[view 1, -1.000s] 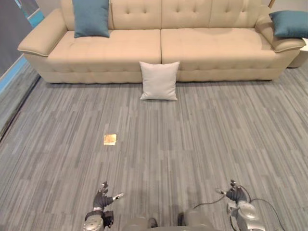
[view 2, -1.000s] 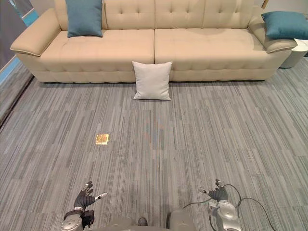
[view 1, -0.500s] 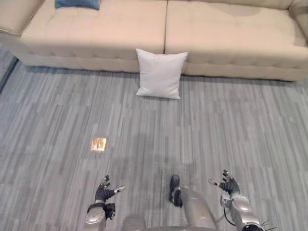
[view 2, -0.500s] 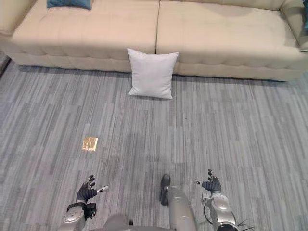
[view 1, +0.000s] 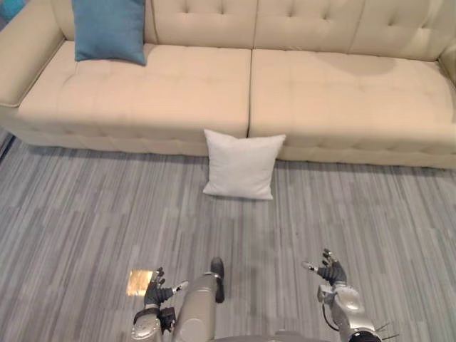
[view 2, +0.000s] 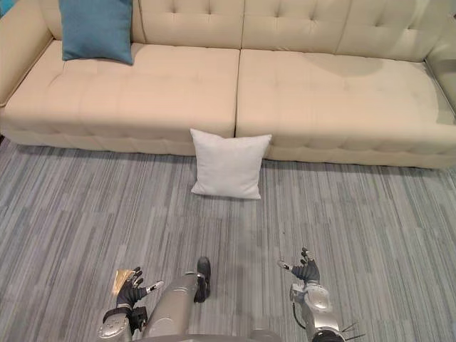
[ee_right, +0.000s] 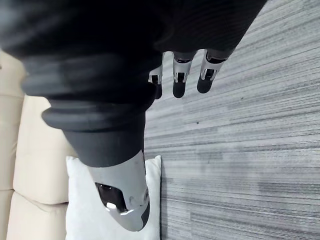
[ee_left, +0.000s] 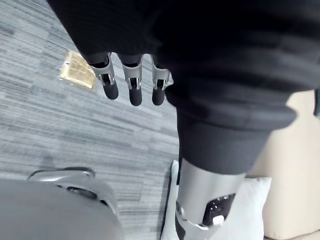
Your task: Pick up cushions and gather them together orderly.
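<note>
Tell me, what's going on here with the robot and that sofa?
The robot is meant to tidy cushions, but it holds none yet. Its left hand and right hand hang low, open and empty. A white cushion stands on the grey floor, leaning against the front of the beige sofa. A blue cushion sits on the seat towards the robot's left, against the backrest.

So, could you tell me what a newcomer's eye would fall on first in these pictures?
The long beige sofa runs across the far side, with a teal cushion propped against its backrest at the left end. A white cushion stands on the grey floor, leaning on the sofa's front by the seam between the seats. Near the camera, the left hand and right hand hang low, fingers open, holding nothing.
</note>
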You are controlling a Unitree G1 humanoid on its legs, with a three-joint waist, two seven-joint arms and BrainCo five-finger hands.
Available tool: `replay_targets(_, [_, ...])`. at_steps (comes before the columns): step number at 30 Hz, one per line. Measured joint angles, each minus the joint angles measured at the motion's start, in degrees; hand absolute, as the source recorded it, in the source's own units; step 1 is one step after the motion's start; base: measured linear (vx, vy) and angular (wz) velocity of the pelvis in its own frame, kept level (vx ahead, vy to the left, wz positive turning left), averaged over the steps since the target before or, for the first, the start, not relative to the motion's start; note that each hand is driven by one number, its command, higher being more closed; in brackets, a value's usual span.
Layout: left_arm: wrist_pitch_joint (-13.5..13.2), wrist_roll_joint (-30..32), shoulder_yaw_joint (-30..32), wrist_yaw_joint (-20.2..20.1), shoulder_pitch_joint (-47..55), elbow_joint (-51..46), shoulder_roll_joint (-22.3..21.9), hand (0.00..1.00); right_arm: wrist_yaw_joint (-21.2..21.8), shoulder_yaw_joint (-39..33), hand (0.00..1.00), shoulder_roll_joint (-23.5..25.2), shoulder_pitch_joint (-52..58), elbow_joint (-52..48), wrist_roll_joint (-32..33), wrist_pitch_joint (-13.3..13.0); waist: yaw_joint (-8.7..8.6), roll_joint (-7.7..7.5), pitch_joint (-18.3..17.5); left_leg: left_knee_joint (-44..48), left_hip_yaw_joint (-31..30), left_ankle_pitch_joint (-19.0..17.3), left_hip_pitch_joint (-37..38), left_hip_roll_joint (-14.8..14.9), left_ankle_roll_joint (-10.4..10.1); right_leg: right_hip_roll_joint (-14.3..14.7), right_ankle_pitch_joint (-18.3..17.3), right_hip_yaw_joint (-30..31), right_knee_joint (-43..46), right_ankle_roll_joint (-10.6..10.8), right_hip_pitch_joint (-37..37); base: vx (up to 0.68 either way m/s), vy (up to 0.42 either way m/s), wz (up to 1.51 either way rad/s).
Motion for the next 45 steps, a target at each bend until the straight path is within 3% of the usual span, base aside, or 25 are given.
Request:
replay_targets(1, [-0.1, 0.0, -0.2, 0.1, -0.1, -0.1, 0.3, 0.0, 0.0, 0.1, 0.0, 0.4, 0.3, -0.2, 0.0, -0.1, -0.5, 0.31, 0.0, -2.7, -0.5, -0.5, 5.0, -0.1, 0.2, 0.4, -1.2, -1.7, 3.4, -2.1, -3.3, 0.54, 0.13, 0.29])
replay_targets(2, [-0.1, 0.0, -0.5, 0.0, -0.5, 0.0, 0.9, 0.0, 0.0, 0.9, 0.0, 0.6, 0.3, -0.3, 0.0, -0.1, -1.2, 0.75, 0.3, -6.1, -1.8, -0.5, 9.8, 0.1, 0.2, 1.6, -2.5, -4.3, 1.0, -4.1, -5.9, 0.63, 0.114, 0.34])
replay_targets(3, [-0.1, 0.0, -0.5, 0.0, -0.8, 0.0, 1.3, 0.0, 0.0, 1.3, 0.0, 0.6, 0.4, -0.3, 0.0, -0.1, -1.43, 0.87, 0.3, -7.6, -2.2, -0.5, 11.6, 0.2, 0.1, 2.1, -2.9, -5.4, -1.5, -4.6, -7.3, 0.61, 0.059, 0.48])
replay_targets(6, [-0.1, 0.0, -0.5, -0.1, -2.4, 1.1, 1.1, 0.0, 0.1, 1.0, 0.0, 0.6, 1.1, -0.3, 0.0, -0.2, -2.71, 0.69, 0.3, -11.5, -3.3, -0.9, 17.5, 0.8, -0.5, 4.6, -3.0, -8.6, -20.5, -4.1, -13.1, 0.52, -0.024, 0.5])
replay_targets(8, [-0.1, 0.1, -0.7, -0.2, -2.3, 1.1, 1.2, 0.0, 0.1, 1.1, 0.0, 0.9, 2.3, 0.0, 0.0, -0.1, -2.7, 0.03, 0.1, -13.3, -4.2, -2.5, 20.4, 0.7, -3.2, 6.9, 3.2, -8.6, -36.3, -4.3, -13.5, 0.44, -0.07, 0.42])
replay_targets(9, [-0.1, 0.1, -0.6, -0.2, -1.7, 1.2, 1.5, 0.0, 0.1, 1.1, 0.0, 1.4, 3.8, 0.1, 0.0, 0.0, -2.61, -1.96, -0.9, -13.3, -5.3, -4.0, 22.0, -0.4, -5.4, 7.4, 10.1, -6.5, -42.6, -5.7, -13.4, 0.51, -0.154, 0.68])
replay_targets(10, [0.0, 0.2, -0.4, -0.2, -1.8, 2.6, 0.9, 0.0, 0.1, 0.7, 0.0, 1.2, 5.1, 0.2, 0.0, 0.1, -2.95, -2.61, -1.9, -12.4, -7.0, -5.5, 23.5, -0.2, -7.0, 7.5, 14.8, -4.8, -40.2, -9.2, -13.2, 0.52, -0.157, 0.61])
replay_targets(11, [0.2, 0.2, -0.4, -0.2, -1.8, 2.8, 0.3, 0.0, 0.1, 0.0, 0.0, 1.2, 5.2, 0.2, 0.0, 0.6, -2.56, -1.59, -2.4, -11.5, -7.3, -5.5, 23.4, 0.9, -7.4, 8.1, 14.6, -6.2, -39.3, -9.4, -13.2, 0.54, -0.188, 0.6])
replay_targets(12, [0.2, 0.7, 0.1, -0.3, -1.6, 2.7, -0.3, 0.0, 0.1, -0.6, 0.0, 1.5, 5.9, -1.0, 0.0, 0.9, -2.74, -0.65, -2.9, -4.5, -7.8, -6.2, 20.6, 2.4, -9.0, 8.6, 12.2, -7.8, -40.4, -9.9, -11.7, 0.57, -0.209, 0.33])
replay_targets(13, [0.2, 1.1, 0.5, -0.3, -2.1, 2.6, -1.4, 0.0, 0.1, -0.5, 0.0, 1.2, 5.8, -2.6, 0.0, 0.9, -2.75, 1.08, -2.2, 8.1, -7.2, -6.4, 15.0, 4.9, -11.3, 10.3, 11.4, -8.6, -42.6, -10.4, -9.4, 0.47, -0.188, 0.33])
replay_targets(14, [0.2, 1.2, 0.6, -0.3, -2.2, 2.6, -1.9, 0.0, 0.1, -0.5, 0.0, 1.2, 5.6, -3.3, 0.1, 0.9, -2.45, 1.88, -1.9, 15.2, -6.6, -5.6, 11.7, 6.7, -13.3, 11.3, 11.2, -8.8, -43.8, -10.8, -7.9, 0.51, -0.168, 0.05])
replay_targets(15, [0.3, 1.3, 0.6, -0.3, -1.8, 2.5, -2.4, 0.0, 0.0, -0.4, 0.0, 1.7, 5.0, -3.7, 0.1, 1.0, -2.38, 2.81, -1.9, 23.3, -4.4, -6.1, 8.0, 10.5, -13.0, 12.9, 10.9, -9.2, -45.5, -11.3, -5.0, 0.38, -0.083, -0.14])
replay_targets(16, [0.3, 1.3, 0.5, -0.4, -1.0, 2.6, -3.1, 0.0, 0.0, -0.5, 0.0, 2.1, 4.8, -4.6, 0.1, 1.0, -2.27, 2.76, -1.8, 24.4, -2.7, -6.9, 6.3, 12.4, -11.6, 13.4, 10.1, -8.9, -46.3, -11.7, -2.3, 0.46, -0.088, -0.17])
replay_targets(18, [0.3, 1.2, 0.4, -0.4, -1.1, 2.2, -4.5, 0.0, -0.3, -0.6, 0.0, 2.4, 4.4, -6.6, 0.3, 0.9, -1.79, 2.53, -1.7, 20.0, -1.4, -7.5, 3.9, 13.2, -10.7, 13.3, 9.5, -7.5, -47.1, -11.5, -0.2, 0.31, -0.008, -0.4])
replay_targets(20, [0.3, 1.2, 0.3, -0.4, -1.8, 2.0, -5.2, 0.0, -0.3, -1.0, 0.0, 2.5, 3.3, -7.6, 0.5, 0.4, -0.62, 2.64, -1.8, 10.9, -2.2, -7.0, 2.0, 12.8, -10.9, 13.2, 9.2, -5.2, -47.3, -10.9, -0.2, 0.22, 0.069, -0.63])
replay_targets(21, [0.3, 1.2, 0.1, -0.3, -2.1, 2.1, -5.2, 0.0, -0.3, -1.2, 0.0, 2.5, 3.2, -7.6, 0.5, 0.2, -0.78, 3.38, -1.9, 3.1, -3.4, -4.3, 2.0, 12.5, -11.7, 13.4, 8.5, -4.5, -46.7, -9.8, -0.3, 0.17, 0.139, -0.45])
replay_targets(22, [0.2, 1.1, -0.2, -0.3, -2.4, 2.4, -4.9, 0.0, -0.5, -1.3, 0.0, 2.7, 3.4, -7.1, 0.5, 0.3, -0.8, 3.3, -1.8, 1.1, -3.2, -0.7, 2.8, 12.5, -13.4, 13.1, 7.2, -3.4, -45.0, -8.7, -0.7, 0.22, 0.214, -0.37])
replay_targets(23, [0.2, 1.1, -0.4, -0.3, -2.4, 2.4, -4.5, 0.0, -0.6, -1.3, 0.0, 3.1, 4.1, -7.5, 0.5, 0.4, -1.08, 2.5, -2.0, -0.5, -2.2, -0.7, 4.1, 10.9, -13.2, 11.4, 5.9, -2.7, -43.7, -7.3, -1.1, 0.16, 0.162, -0.25])
replay_targets(25, [0.2, 1.2, -0.7, -0.3, -2.8, 2.4, -4.3, 0.0, -1.0, -1.3, 0.0, 2.9, 4.9, -7.4, 0.5, 0.4, -1.12, 2.36, -2.0, -0.7, -1.3, -1.1, 4.1, 10.2, -12.6, 10.5, 5.2, -2.0, -42.7, -6.5, -1.9, 0.09, 0.123, -0.19])
replay_targets(31, [0.2, 1.2, -0.8, -0.2, -3.9, 3.3, -1.5, 0.0, -1.3, 0.0, 0.0, 2.9, 2.5, -6.5, 0.4, 0.7, -0.91, 2.3, -1.2, 2.5, 4.1, -4.2, 3.2, 10.6, -11.5, 10.7, 4.7, 3.7, -40.3, -5.3, -6.0, 0.04, 0.105, -0.47])
replay_targets(35, [-0.2, -0.1, -0.8, 0.4, -8.4, 2.5, 0.7, 0.0, -2.8, 0.0, 0.0, 2.0, -2.9, -4.8, 0.0, 0.6, -0.84, 2.06, 2.3, 11.0, 5.4, -7.2, -4.2, 13.0, -10.8, 11.8, 3.2, 5.1, -32.8, -4.9, -14.2, -0.09, 0.025, -0.32])
replay_targets(38, [-0.5, -2.4, -0.8, 1.8, -13.9, 0.5, 1.5, 0.0, -4.7, 0.0, 0.0, 0.4, -6.3, -4.7, 0.1, 0.6, -0.75, 2.3, 6.8, 19.2, 4.4, -10.5, -11.8, 14.4, -10.0, 11.8, 0.1, 4.7, -23.8, -4.9, -22.4, -0.2, -0.005, -0.01])
replay_targets(40, [-1.0, -5.0, -0.8, 3.7, -20.5, 0.4, 2.1, 0.0, -6.3, 0.0, 0.0, -0.7, -10.7, -4.4, 0.2, 0.6, -0.89, 2.49, 9.7, 26.0, 3.0, -12.7, -21.0, 15.5, -9.4, 11.9, -1.4, 3.8, -17.4, -5.2, -31.3, -0.22, -0.017, -0.01])
replay_targets(41, [-1.1, -5.3, -0.7, 3.9, -21.3, 0.4, 2.2, 0.0, -6.6, 0.0, 0.0, -0.8, -11.2, -4.3, 0.2, 0.6, -0.88, 2.46, 10.0, 26.6, 2.9, -12.8, -22.0, 15.6, -9.2, 11.9, -1.5, 3.7, -17.0, -5.4, -32.2, -0.18, -0.03, -0.07])
replay_targets(45, [-2.1, -10.0, 2.4, 6.3, -34.2, 0.5, 3.5, 0.0, -9.5, 0.1, 0.0, -2.3, -25.1, -2.1, 1.2, 0.6, -0.94, 2.33, 14.9, 36.1, 1.4, -13.0, -39.8, 17.8, -8.2, 12.1, -1.0, 2.7, -8.7, -5.8, -49.5, -0.16, -0.036, -0.15])
